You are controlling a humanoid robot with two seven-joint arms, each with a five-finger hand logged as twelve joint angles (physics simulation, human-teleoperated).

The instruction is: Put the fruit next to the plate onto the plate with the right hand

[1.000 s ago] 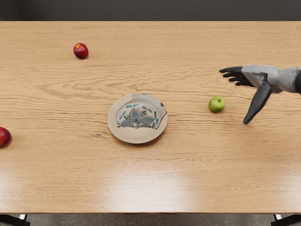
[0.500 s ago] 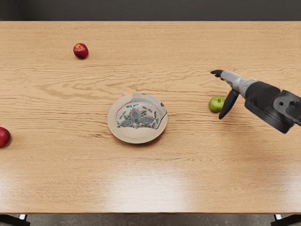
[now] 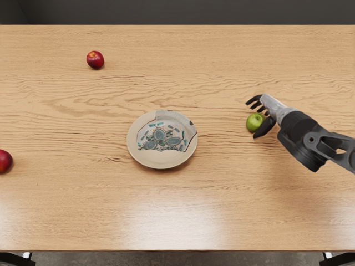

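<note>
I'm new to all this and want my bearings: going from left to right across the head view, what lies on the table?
round red apple at the left edge → round red apple farther back → round patterned ceramic plate → round green apple

The right hand (image 3: 268,111) comes in from the right, its fingers (image 3: 254,102) spread either side of the green apple (image 3: 254,122), though I can't quite tell whether they touch it. The apple sits on the table (image 3: 222,210), well right of the patterned plate (image 3: 161,162). A red apple (image 3: 95,59) lies at the back left, and a second red apple (image 3: 4,160) at the left edge.
</note>
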